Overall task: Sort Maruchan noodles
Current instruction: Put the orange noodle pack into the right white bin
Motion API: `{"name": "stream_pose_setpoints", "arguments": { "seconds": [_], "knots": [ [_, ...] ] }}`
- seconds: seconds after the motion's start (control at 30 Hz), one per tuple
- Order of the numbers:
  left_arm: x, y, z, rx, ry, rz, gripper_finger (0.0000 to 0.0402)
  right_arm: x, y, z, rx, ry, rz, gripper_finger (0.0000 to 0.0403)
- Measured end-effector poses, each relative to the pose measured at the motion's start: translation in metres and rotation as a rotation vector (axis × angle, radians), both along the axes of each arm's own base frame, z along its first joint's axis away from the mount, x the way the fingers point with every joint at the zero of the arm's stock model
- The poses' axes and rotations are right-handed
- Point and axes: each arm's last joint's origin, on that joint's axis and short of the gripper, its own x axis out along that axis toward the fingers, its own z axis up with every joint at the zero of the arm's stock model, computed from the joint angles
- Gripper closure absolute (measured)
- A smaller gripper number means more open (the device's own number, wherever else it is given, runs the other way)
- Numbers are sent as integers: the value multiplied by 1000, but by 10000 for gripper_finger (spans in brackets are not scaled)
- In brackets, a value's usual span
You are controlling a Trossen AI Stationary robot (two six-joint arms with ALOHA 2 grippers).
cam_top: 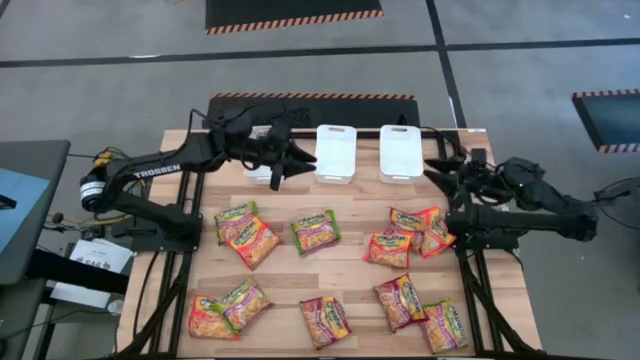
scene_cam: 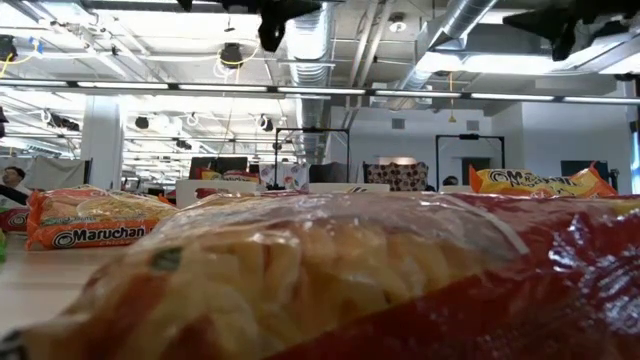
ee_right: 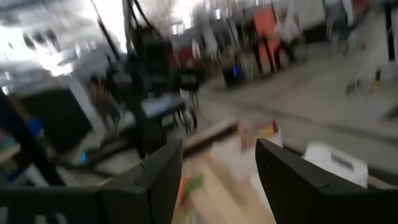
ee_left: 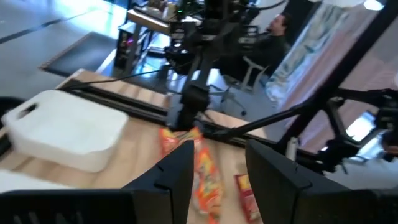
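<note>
Yellow crinkly plastic covers the near half of the wooden table [cam_top: 350,262]: the Maruchan noodles [cam_top: 316,230] lie flat in two loose rows, with one more already in the leftmost bin, mostly hidden by the left arm in the high view. On the left, the left gripper [cam_top: 279,162] hangs over the far edge beside the leftmost white bin [cam_top: 258,172], its fingers [ee_left: 177,174] spread apart with nothing between them. The closest packets to it, a green-edged one [cam_top: 236,220] overlapping an orange-edged one [cam_top: 256,243], lie nearer the front and slightly leftward of it, long axes tilted diagonally. Two more bins [cam_top: 336,152] stand in the middle of the far edge. On the right, the right gripper [cam_top: 441,175] is moving just beyond the third bin [cam_top: 400,152], likewise open and empty; a cluster of packets [cam_top: 415,233] sits just nearer the front, so each arm likely takes its own side.
</note>
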Motion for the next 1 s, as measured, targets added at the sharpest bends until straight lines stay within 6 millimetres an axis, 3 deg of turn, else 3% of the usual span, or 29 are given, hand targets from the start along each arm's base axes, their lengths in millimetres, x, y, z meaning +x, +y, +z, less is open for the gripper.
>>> {"name": "stream_pose_setpoints", "arguments": {
  "seconds": [0.4, 1.0],
  "knots": [
    [11, -34, 2, 1, -23, -20, 270, 24, 2, -18, 245, 328, 196, 173],
    [16, -71, 2, -1, -21, -28, 270, 70, 3, -51, 370, 671, 322, 173]
  ]
}}
